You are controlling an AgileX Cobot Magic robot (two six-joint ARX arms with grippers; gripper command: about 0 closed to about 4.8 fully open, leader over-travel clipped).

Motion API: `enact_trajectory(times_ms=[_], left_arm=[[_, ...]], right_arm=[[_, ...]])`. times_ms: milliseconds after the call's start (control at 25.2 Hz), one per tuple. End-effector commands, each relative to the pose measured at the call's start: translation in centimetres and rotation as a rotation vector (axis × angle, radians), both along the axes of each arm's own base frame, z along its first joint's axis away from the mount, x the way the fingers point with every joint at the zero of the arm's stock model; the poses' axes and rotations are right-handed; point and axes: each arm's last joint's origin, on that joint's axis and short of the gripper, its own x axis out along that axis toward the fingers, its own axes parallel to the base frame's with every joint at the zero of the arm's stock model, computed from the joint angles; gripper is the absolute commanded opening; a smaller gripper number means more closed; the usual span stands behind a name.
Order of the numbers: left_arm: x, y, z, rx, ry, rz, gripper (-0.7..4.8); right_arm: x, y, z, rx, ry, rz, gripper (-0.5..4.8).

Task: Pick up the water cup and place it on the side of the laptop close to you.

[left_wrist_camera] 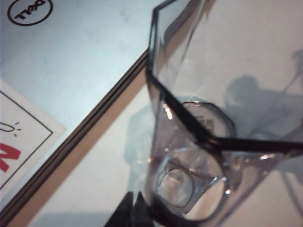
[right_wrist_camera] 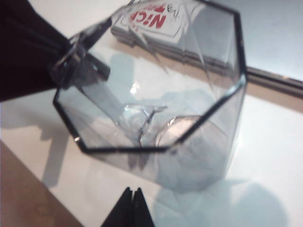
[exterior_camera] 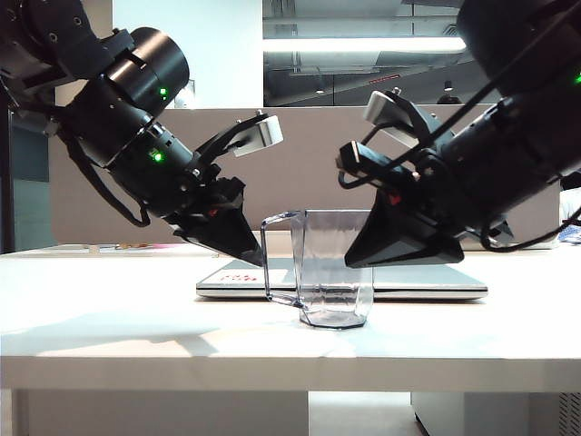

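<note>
Water cup (exterior_camera: 334, 268) stands upright on bench (exterior_camera: 109, 327) in front of laptop (exterior_camera: 436, 282), apparently placed. Left gripper (exterior_camera: 247, 247) & right gripper (exterior_camera: 356, 259) flank cup, jaws closed, empty.

Clear water cup (exterior_camera: 331, 268) stands upright before the closed silver laptop (exterior_camera: 427, 280).

A white table (exterior_camera: 109, 336) stands before a beige partition (exterior_camera: 309, 163), with a ceiling strip light (exterior_camera: 363, 44) glowing beyond.
</note>
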Motion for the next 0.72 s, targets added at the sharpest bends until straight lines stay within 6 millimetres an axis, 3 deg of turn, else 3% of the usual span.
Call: enact_trajectory(times_ms=[40, 715], left_arm=[[0.0, -0.1, 0.2, -0.011, -0.005, -0.008, -0.06], [-1.1, -1.1, 0.1, -0.104, 0.105, -0.127, -0.06]], right_arm=[[0.3, 0.2, 0.4, 0.019, -0.026, -0.005, -0.02], [0.7, -0.1, 0.6, -0.015, -0.056, -0.092, -0.02]])
